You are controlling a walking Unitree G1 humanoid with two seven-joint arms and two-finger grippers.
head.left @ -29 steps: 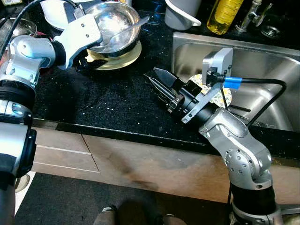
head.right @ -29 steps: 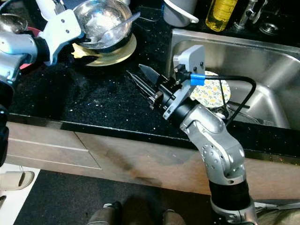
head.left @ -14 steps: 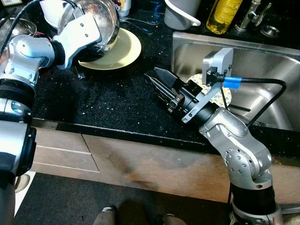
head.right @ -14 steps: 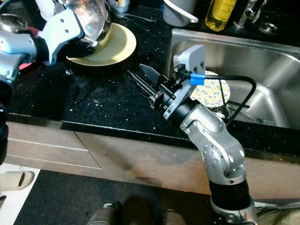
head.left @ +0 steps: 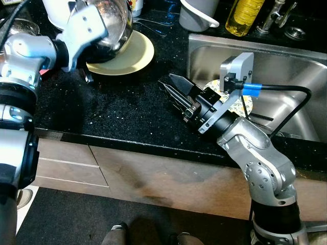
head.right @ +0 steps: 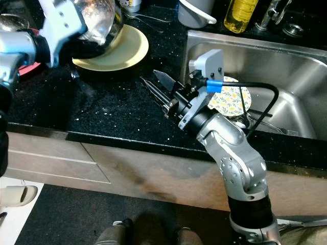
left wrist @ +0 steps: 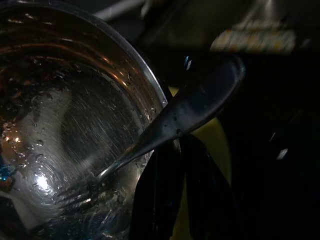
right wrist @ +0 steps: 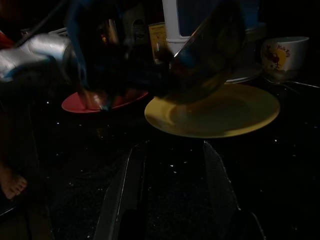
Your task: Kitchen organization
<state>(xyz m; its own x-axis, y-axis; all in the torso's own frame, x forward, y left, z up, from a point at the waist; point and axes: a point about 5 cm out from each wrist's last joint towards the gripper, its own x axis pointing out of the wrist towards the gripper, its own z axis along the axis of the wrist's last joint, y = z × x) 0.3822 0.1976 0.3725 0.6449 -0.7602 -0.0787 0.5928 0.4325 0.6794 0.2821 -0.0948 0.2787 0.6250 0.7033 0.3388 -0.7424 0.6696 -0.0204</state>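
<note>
From the head, the left gripper [head.left: 97, 48] is clamped on one steel bowl [head.left: 110, 20], tipped above one yellow plate [head.left: 130, 53]. The left wrist shows one fork [left wrist: 170, 125] inside it (wet too). The right gripper [right wrist: 172, 172] hovers over the counter [head.left: 117, 109], fingers apart.

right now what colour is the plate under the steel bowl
Pale yellow plate; clearest in the left eye view.
</note>
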